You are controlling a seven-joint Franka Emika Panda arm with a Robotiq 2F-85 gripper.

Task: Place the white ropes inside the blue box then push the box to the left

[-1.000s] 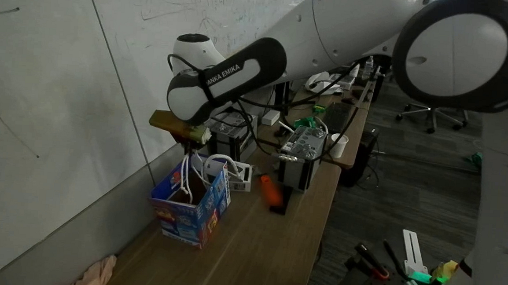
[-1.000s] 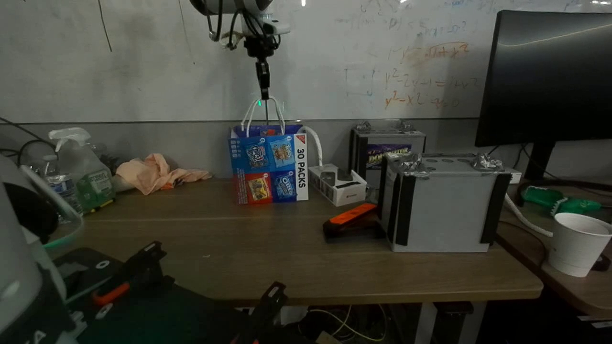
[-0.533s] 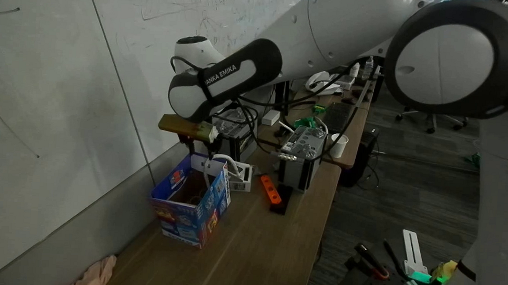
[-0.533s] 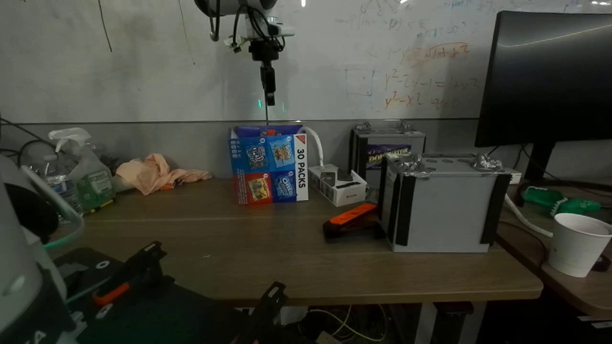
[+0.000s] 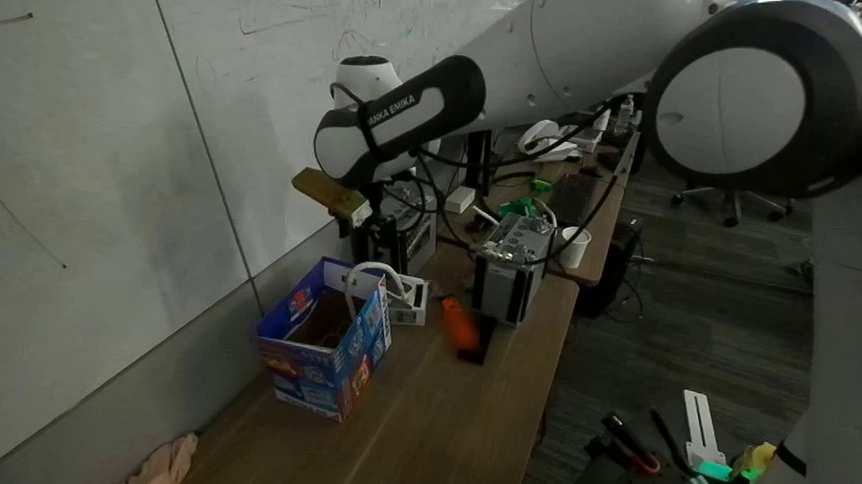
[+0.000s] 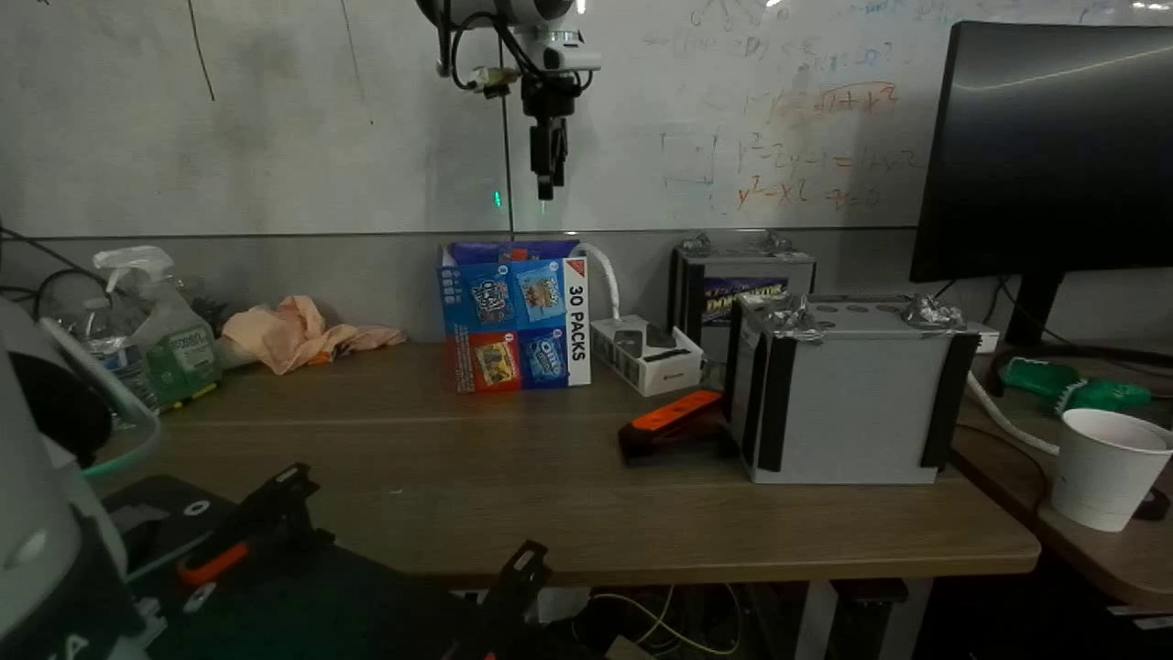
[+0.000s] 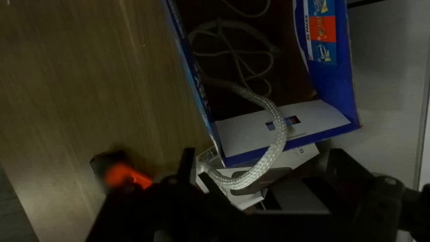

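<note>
The blue box (image 6: 513, 321), printed with snack packs, stands upright on the table in both exterior views, its top uncovered. In the wrist view, a thin white rope (image 7: 231, 52) lies in loops on its dark floor. A thicker braided white rope (image 7: 266, 159) also has one part inside; its other part arches over the box's rim and ends on a small white box outside. My gripper (image 6: 547, 188) hangs above and to the right of the blue box. In the wrist view its fingers (image 7: 186, 164) are spread wide with nothing held; the braided rope shows beyond them, below.
The small white box (image 6: 674, 371) sits against the blue box's right side. Further right are an orange-and-black tool (image 6: 674, 417) and two grey cases, the nearer case (image 6: 852, 394) being larger. Left stand a peach cloth (image 6: 298, 335) and a spray bottle (image 6: 174, 321). A whiteboard wall (image 6: 275, 137) rises behind.
A second ago my gripper held thin white rope loops above the blue box. They have been let go and dropped inside. The gripper has opened and moved right, away from the box, which stayed put.
</note>
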